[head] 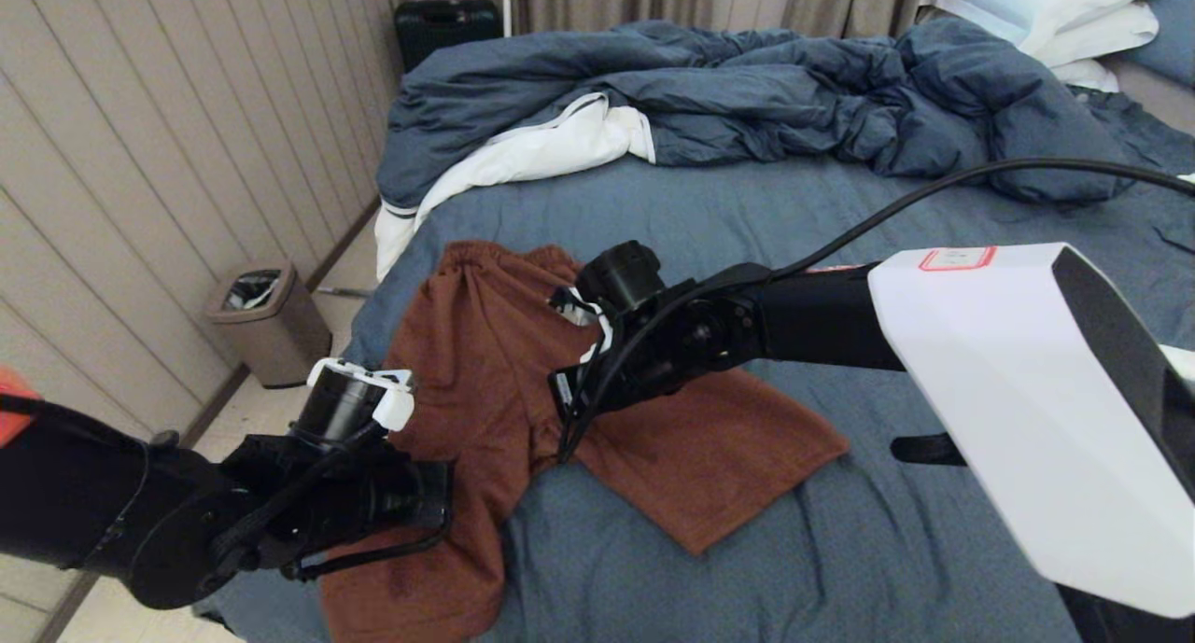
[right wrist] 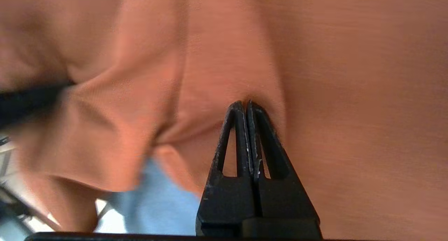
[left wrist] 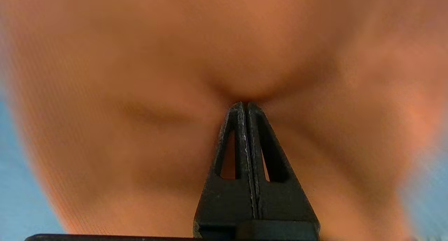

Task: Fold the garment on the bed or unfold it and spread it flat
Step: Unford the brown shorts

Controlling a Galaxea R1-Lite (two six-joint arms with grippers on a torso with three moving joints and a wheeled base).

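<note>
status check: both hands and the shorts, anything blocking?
Left hand shut on shorts, near-left leg. Right hand shut on shorts mid-cloth. Shorts rumpled on bed, not flat. Duvet heaped behind, apart; nothing blocking.

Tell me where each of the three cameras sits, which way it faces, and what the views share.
Head view: high on the robot, facing forward and down over the bed; both black arms show, reaching onto the rust-brown shorts.
Left wrist view: behind the left gripper, looking along its shut fingers, tips pinched into the shorts' cloth.
Right wrist view: behind the right gripper, also shut, tips pinched into a fold of the shorts, blue sheet beneath.
Shared: all three show the shorts; both wrist views show the blue sheet seen in the head view.
</note>
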